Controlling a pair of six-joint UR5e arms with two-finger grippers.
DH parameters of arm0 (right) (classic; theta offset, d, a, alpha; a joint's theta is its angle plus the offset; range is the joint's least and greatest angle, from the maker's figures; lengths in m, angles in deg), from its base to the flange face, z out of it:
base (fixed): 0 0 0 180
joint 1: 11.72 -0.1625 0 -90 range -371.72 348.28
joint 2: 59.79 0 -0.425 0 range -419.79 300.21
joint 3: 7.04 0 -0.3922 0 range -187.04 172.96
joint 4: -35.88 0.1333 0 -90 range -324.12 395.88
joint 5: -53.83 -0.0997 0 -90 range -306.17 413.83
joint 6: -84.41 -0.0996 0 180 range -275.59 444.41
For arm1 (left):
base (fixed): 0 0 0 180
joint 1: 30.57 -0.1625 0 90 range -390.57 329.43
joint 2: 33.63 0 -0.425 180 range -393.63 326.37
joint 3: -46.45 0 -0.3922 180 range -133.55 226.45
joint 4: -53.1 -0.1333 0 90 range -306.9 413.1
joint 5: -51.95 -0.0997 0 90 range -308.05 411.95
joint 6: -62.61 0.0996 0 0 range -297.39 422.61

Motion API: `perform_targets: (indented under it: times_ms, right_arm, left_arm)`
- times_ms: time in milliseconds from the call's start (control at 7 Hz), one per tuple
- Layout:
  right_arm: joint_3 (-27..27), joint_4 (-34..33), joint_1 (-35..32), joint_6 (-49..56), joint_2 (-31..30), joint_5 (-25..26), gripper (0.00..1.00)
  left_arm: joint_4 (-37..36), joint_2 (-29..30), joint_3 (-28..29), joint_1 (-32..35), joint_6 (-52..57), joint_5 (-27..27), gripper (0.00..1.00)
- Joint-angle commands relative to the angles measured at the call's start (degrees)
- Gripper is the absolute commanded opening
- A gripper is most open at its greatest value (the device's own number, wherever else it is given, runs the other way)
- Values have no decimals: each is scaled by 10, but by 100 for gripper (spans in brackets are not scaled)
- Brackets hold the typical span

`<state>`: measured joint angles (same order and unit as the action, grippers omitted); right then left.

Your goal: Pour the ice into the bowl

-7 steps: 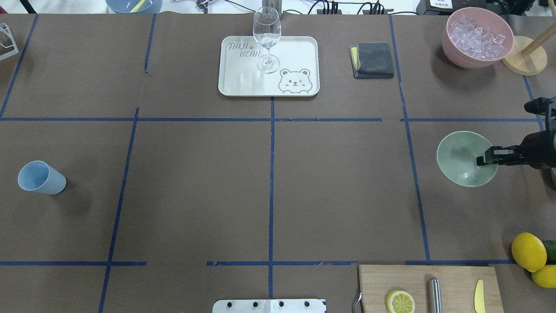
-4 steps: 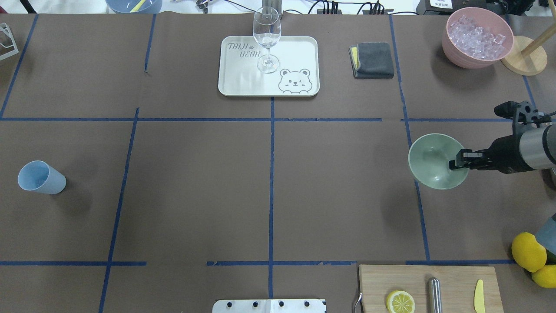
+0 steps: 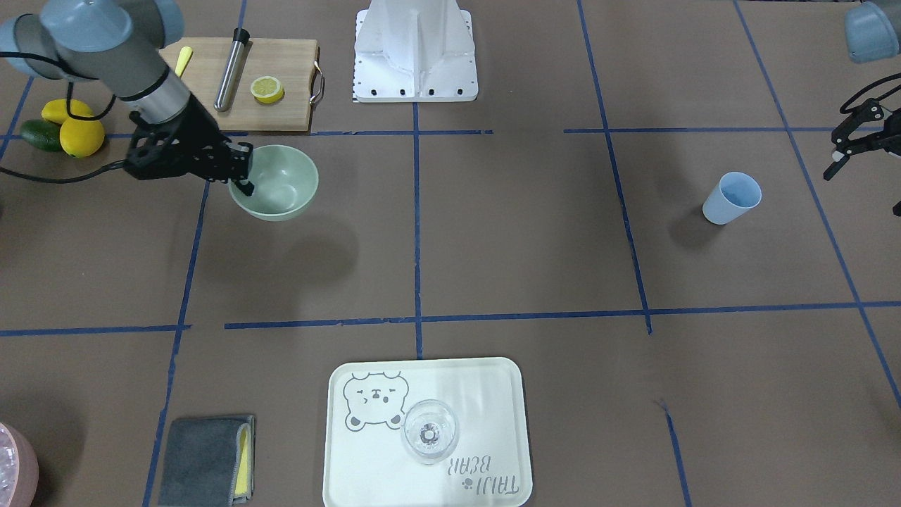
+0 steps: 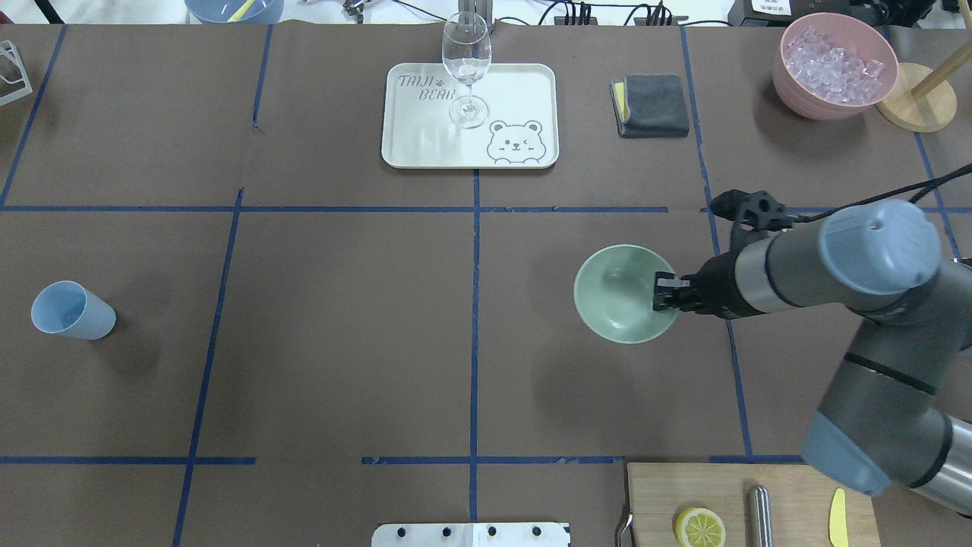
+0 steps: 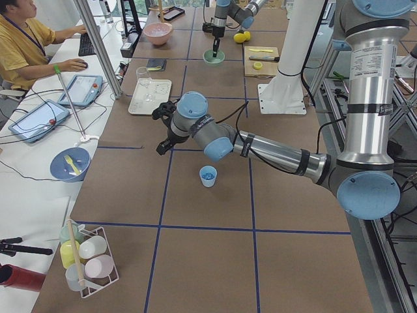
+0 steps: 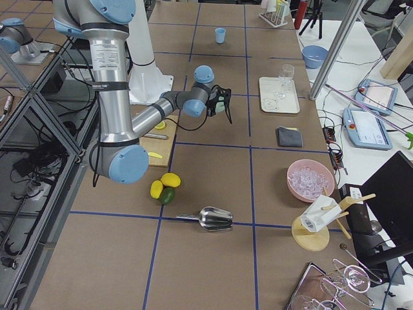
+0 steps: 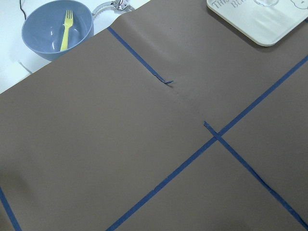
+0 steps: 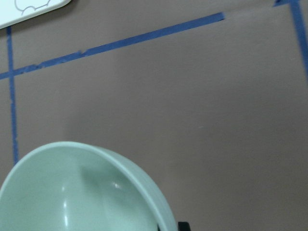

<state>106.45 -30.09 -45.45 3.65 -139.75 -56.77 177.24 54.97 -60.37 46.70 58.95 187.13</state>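
Right hand [image 4: 659, 293] pinches the right rim of the empty bowl [image 4: 615, 295], mouth up, centre-right of frame — presumably leaving it open for the ice [image 4: 834, 59] in the pink container [image 4: 791, 93], upper right.

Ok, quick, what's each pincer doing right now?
Left pincer: looks open, holding nothing.
Right pincer: closed on the rim of the bowl.

table [image 4: 342, 342]: brown cover, blue tape grid [image 4: 474, 342] | side desk [image 5: 26, 208]: white | light: even, soft shadows
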Motion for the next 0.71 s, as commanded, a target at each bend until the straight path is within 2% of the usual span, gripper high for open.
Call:
perform_targets:
  times_ms: [0,286,571]
  right_arm:
    - [-10,-170,79,-33,158,52,0]
    - [-82,-179,108,-88,255,86,0]
    - [-197,-174,110,-110,355,92,0]
  left_arm:
    - [2,-1,1,-2,1,0,100]
    - [10,-1,1,-3,-1,0,100]
    - [15,-1,2,-5,-1,0,100]
